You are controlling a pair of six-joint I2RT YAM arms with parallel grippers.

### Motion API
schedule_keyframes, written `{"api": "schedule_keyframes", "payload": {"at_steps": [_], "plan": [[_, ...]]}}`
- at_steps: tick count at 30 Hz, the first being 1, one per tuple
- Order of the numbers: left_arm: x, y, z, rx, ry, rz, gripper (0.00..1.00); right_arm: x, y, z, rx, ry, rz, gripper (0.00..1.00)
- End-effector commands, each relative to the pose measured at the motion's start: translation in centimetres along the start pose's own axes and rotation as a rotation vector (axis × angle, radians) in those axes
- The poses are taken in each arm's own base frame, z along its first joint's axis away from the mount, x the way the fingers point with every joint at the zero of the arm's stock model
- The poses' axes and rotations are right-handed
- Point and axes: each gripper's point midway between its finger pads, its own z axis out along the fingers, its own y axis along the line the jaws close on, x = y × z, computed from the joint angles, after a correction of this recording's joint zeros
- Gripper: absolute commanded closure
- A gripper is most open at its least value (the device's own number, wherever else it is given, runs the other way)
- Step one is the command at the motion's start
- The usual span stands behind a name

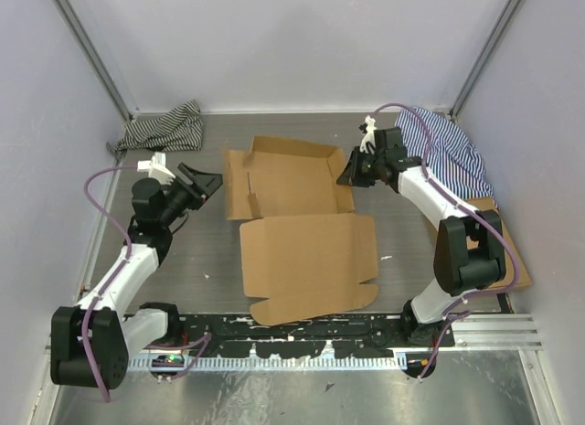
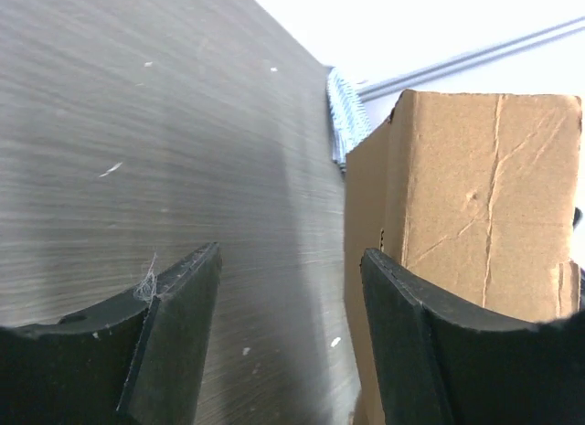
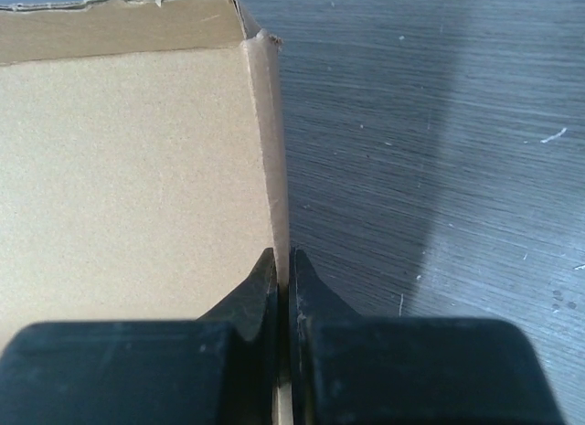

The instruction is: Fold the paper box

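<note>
The left fingers (image 2: pixel 183 297) stand wide apart and hold nothing, just beside the raised left wall of the paper box (image 1: pixel 306 251). The box lies half formed in the middle of the table (image 1: pixel 407 251), its big panel flat toward the arms. The right fingers (image 3: pixel 249 302) are pinched tight on the upright right wall. Raising the side walls seems the step in hand; next, the left fingers probably need to close on their wall.
</note>
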Motion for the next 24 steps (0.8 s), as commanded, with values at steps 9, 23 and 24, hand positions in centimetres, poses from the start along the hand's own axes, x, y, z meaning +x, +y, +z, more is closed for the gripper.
{"api": "schedule_keyframes", "payload": {"at_steps": [9, 23, 24], "plan": [[-0.5, -5.0, -2.6, 0.212, -0.04, -0.063, 0.33, -2.6, 2.8, -2.5, -0.099, -0.095, -0.023, 0.99], [-0.9, -4.0, -5.7, 0.117, -0.147, -0.049, 0.33, -3.4, 4.1, -4.4, -0.151, -0.126, -0.021, 0.99], [-0.8, -3.9, -5.6, 0.116, -0.142, -0.05, 0.33, -3.4, 4.2, -4.5, -0.161, -0.125, -0.02, 0.99]]}}
